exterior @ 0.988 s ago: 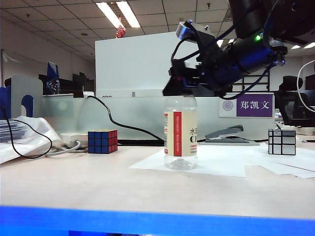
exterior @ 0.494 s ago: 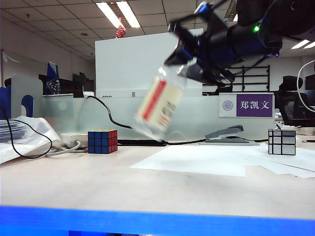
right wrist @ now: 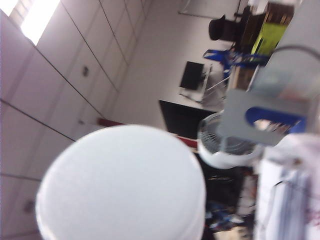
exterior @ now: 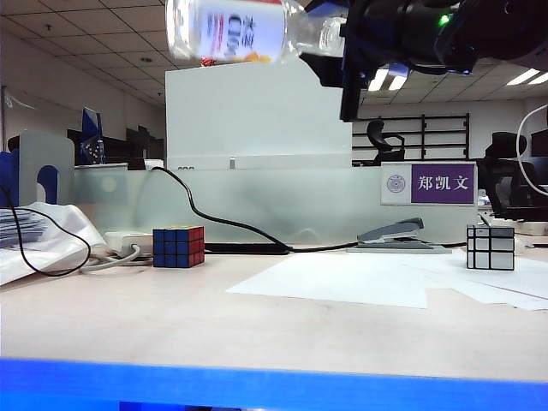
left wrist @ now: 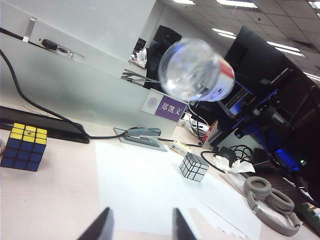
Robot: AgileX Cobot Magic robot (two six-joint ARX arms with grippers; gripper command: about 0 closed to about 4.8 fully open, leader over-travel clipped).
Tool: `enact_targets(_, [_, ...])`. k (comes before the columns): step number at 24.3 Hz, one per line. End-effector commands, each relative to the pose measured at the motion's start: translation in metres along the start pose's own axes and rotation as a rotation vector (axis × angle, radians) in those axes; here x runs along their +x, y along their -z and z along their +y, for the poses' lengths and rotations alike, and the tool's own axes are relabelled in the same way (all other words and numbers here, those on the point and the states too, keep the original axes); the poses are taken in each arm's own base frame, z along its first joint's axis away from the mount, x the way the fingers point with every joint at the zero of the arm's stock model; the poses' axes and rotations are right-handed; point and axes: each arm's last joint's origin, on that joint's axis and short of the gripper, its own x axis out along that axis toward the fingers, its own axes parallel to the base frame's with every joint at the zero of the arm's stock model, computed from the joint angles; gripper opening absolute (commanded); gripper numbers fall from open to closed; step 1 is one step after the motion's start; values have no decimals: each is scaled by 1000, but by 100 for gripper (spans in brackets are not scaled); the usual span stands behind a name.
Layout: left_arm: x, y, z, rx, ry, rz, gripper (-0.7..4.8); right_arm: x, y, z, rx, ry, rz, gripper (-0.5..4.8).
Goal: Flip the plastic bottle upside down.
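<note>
Currently I am seeing the right gripper (exterior: pixel 336 38) holding the plastic bottle (exterior: pixel 235 30) high above the table (exterior: pixel 257 330), near the ceiling line in the exterior view. Its jaws are clamping the neck end, and the bottle is lying roughly level in the air, its base pointing toward the left side of that view and its label lettering turned sideways. In the left wrist view I am looking at the bottle's rounded clear base (left wrist: pixel 192 70) hanging over the white paper sheet (left wrist: pixel 150 185). The right wrist view is filling with a pale round blur (right wrist: pixel 122 185) (too blurred to name with certainty). The left gripper (left wrist: pixel 141 229) is held well above the table with its two fingertips parted and nothing between them. On the table I am noting a coloured Rubik's cube (exterior: pixel 178 247), a silver cube (exterior: pixel 491 247) and a grey stapler (exterior: pixel 398 235), all well apart from the bottle.
</note>
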Motion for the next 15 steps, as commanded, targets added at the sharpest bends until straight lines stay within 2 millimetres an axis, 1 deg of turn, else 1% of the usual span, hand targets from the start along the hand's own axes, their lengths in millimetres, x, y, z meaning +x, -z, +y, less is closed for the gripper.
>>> enact_targets(1, [0, -3, -2, 7, 6, -14, 161, 1, 2, 5, 127, -35, -16, -6])
enact_targets(5, [0, -3, -2, -1, 13, -10, 161, 2, 7, -2, 239, -33, -3, -5])
enact_targets(6, [0, -3, -2, -2, 24, -3, 161, 3, 10, -5, 283, -67, 3, -5])
enact_targets(9, [0, -3, -2, -11, 25, -3, 161, 3, 21, -10, 375, -147, -4, -6])
enact_targets(10, [0, -3, -2, -12, 25, -3, 161, 3, 27, -14, 450, -146, -16, -6])
enact_targets(11, [0, -3, -2, -12, 26, -3, 161, 3, 29, -15, 484, -145, -32, -5])
enact_targets(13, [0, -3, -2, -11, 29, -2, 161, 2, 35, -16, 500, -147, -66, -5])
enact_targets(15, [0, -3, -2, -11, 29, -2, 161, 2, 35, -17, 482, -144, -69, -5])
